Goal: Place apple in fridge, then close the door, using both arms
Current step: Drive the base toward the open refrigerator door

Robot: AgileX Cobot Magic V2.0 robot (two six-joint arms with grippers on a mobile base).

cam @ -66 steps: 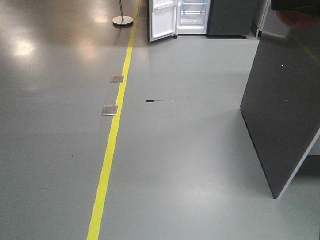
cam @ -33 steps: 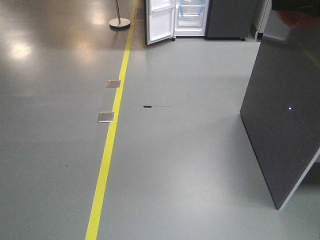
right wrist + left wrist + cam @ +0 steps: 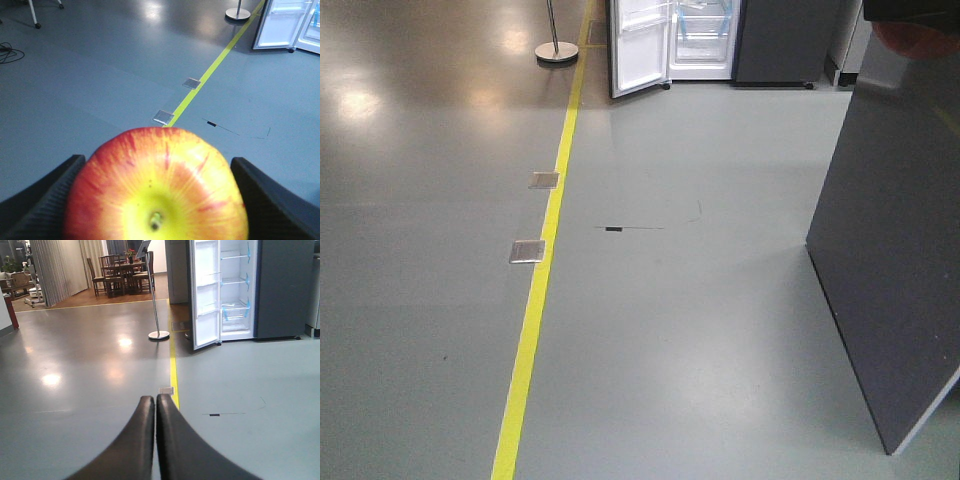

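The apple [image 3: 156,185], red with a yellow patch round its stem, fills the bottom of the right wrist view. My right gripper [image 3: 157,162] is shut on it, one black finger on each side. My left gripper [image 3: 155,400] is shut on nothing, its fingers pressed together above the floor. The fridge [image 3: 235,290] stands far ahead across the grey floor, white inside with blue tape strips. Its door [image 3: 206,295] hangs open to the left. In the front view the fridge [image 3: 705,35] and door [image 3: 640,45] sit at the top edge.
A yellow floor line [image 3: 535,300] runs toward the fridge, with two metal floor plates [image 3: 527,250] beside it. A post on a round base [image 3: 158,334] stands left of the door. A tall dark grey panel [image 3: 890,250] stands close on the right. Table and chairs [image 3: 120,270] are far back.
The floor plates and the black floor mark have slid down the front view and the fridge looks a little larger. The dark panel has shifted slightly right.
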